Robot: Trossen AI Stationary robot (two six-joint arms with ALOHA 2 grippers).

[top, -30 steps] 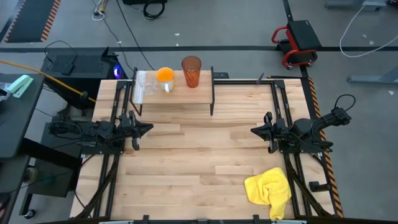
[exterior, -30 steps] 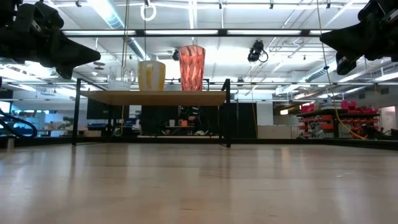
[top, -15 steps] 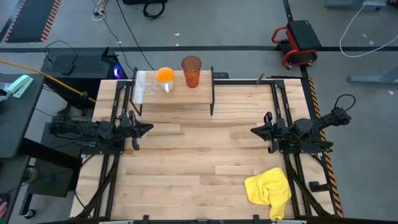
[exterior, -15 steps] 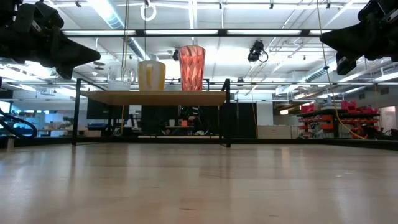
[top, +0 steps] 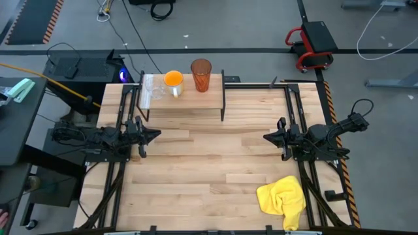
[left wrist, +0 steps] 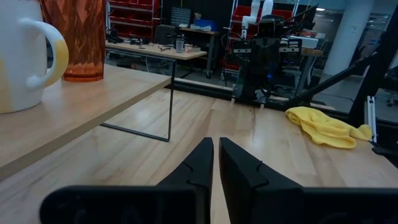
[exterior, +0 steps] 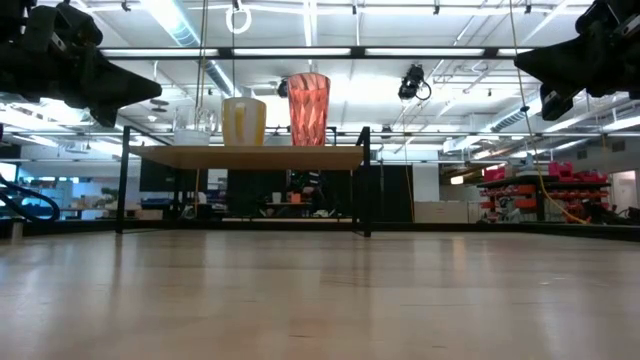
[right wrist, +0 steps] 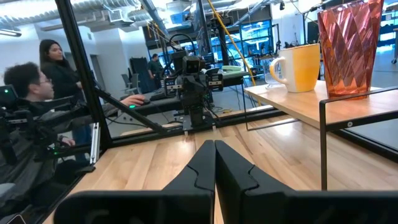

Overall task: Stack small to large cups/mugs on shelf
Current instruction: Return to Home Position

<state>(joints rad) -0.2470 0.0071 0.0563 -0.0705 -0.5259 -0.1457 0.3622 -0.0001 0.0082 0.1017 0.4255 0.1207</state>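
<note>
On the shelf [top: 196,99] at the table's far side, three vessels stand upright in a row on their bases: the clear glass [top: 157,92] at its left end, the orange mug [top: 173,80] in the middle, the ribbed orange-red tumbler [top: 201,75] on the right. The low view shows the glass [exterior: 195,124], the mug [exterior: 244,121] and the tumbler [exterior: 308,108] on the board [exterior: 250,157]. My left gripper [top: 155,136] hovers at the table's left, shut and empty. My right gripper [top: 266,138] hovers at the right, shut and empty.
A crumpled yellow cloth [top: 283,198] lies near the table's near right corner. Black metal rails [top: 292,98] run along both table sides. Two people [right wrist: 37,81] sit and stand beyond the table's left side.
</note>
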